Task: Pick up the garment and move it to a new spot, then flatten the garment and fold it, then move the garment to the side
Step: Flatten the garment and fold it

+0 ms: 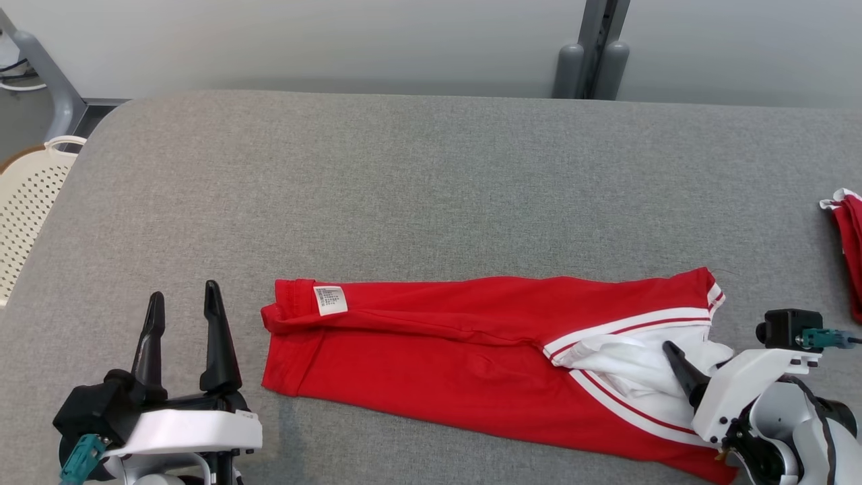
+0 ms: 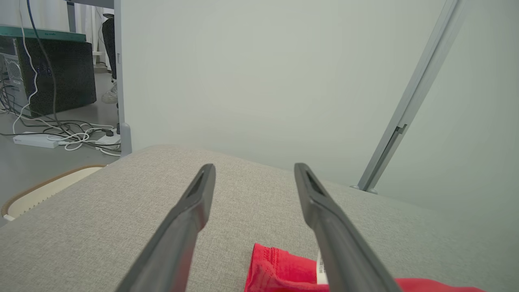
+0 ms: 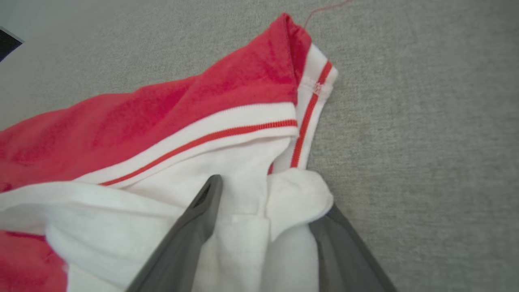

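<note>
grey padded table before a pale wall; left gripper spread, right gripper spread astride the garment

Inspection found one table; one perforated basket at nine o'clock; two garments, red-and-white garment central, red garment at three o'clock; two grippers, left gripper, right gripper.

1. Low on the robot's left, the left pincer points away from the body; both dark fingers stand near upright, jaws wide apart, nothing between them;
2. Low on the right, the right pincer angles inward on a tilted wrist; fingers spread wide.
</note>
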`<state>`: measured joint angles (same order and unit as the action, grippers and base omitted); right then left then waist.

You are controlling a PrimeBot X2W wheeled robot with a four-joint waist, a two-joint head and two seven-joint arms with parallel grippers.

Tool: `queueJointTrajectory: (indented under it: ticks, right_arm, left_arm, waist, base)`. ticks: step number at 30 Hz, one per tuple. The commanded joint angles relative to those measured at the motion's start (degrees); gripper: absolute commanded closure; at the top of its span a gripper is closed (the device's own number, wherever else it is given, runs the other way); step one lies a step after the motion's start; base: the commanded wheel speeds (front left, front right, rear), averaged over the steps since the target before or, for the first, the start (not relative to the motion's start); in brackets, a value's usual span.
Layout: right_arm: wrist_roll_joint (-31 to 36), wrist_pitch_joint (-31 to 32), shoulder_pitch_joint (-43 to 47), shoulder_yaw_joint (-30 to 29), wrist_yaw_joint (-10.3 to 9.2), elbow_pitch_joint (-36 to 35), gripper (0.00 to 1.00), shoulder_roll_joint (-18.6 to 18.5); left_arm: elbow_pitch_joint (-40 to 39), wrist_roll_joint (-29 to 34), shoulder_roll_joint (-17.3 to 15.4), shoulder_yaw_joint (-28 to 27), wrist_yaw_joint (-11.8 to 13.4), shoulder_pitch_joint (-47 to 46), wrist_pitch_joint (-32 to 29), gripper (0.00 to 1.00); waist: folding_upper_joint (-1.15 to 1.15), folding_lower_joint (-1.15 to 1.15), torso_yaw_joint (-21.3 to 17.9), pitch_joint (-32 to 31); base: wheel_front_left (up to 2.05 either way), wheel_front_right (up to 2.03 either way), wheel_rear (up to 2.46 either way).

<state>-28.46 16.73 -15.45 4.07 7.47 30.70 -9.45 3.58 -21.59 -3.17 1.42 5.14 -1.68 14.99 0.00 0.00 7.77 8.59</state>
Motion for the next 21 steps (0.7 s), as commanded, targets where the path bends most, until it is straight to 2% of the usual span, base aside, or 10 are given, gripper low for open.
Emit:
queueJointTrajectory:
  ticks: [1,3,4,5,8,9,21]
  right_arm:
    - [-0.51,1.37,0.89,1.41,0.1,0.57,0.0,0.71]
    - [-0.56,1.77,1.26,2.46,0.11,0.04,0.0,0.77]
    - [-0.42,1.86,1.36,2.93,0.11,-0.29,0.29,0.72]
    - [-0.24,1.86,1.41,3.4,0.11,-0.58,0.53,0.69]
    - [0.48,1.0,1.16,3.95,0.1,-1.29,0.8,0.59]
    - [0.66,0.68,0.89,3.99,0.09,-1.5,1.0,0.6]
    - [-1.88,-0.04,-0.41,2.21,0.03,-5.75,1.0,-2.72]
  left_arm:
    - [-0.23,0.36,-0.11,-0.47,-0.22,-0.32,0.26,0.0]
    - [-0.35,0.39,-0.02,-0.65,-0.29,-0.21,0.26,0.0]
    - [-0.39,0.44,0.0,-0.81,-0.29,-0.15,0.26,0.0]
    - [-0.36,0.43,0.03,-0.97,-0.3,-0.15,0.26,0.0]
    - [-0.13,0.55,0.09,-1.23,-0.46,-0.35,0.26,0.0]
    - [-0.07,0.61,0.09,-1.23,-0.51,-0.41,0.26,0.0]
    - [-0.26,0.96,0.13,-1.5,-0.36,-0.27,0.26,0.0]
  waist:
    - [0.0,0.0,0.11,0.09]
    - [0.0,0.0,0.08,0.17]
    - [0.0,0.0,0.01,0.21]
    - [0.0,0.0,-0.1,0.25]
    - [0.0,0.0,-0.56,0.31]
    - [0.0,0.0,-0.75,0.31]
    - [0.0,0.0,-3.81,0.08]
  base:
    - [0.0,0.0,0.0]
    - [0.0,0.0,0.0]
    - [0.0,0.0,0.0]
    - [0.0,0.0,0.0]
    - [0.0,0.0,0.0]
    - [0.0,0.0,0.0]
    - [0.0,0.0,0.0]
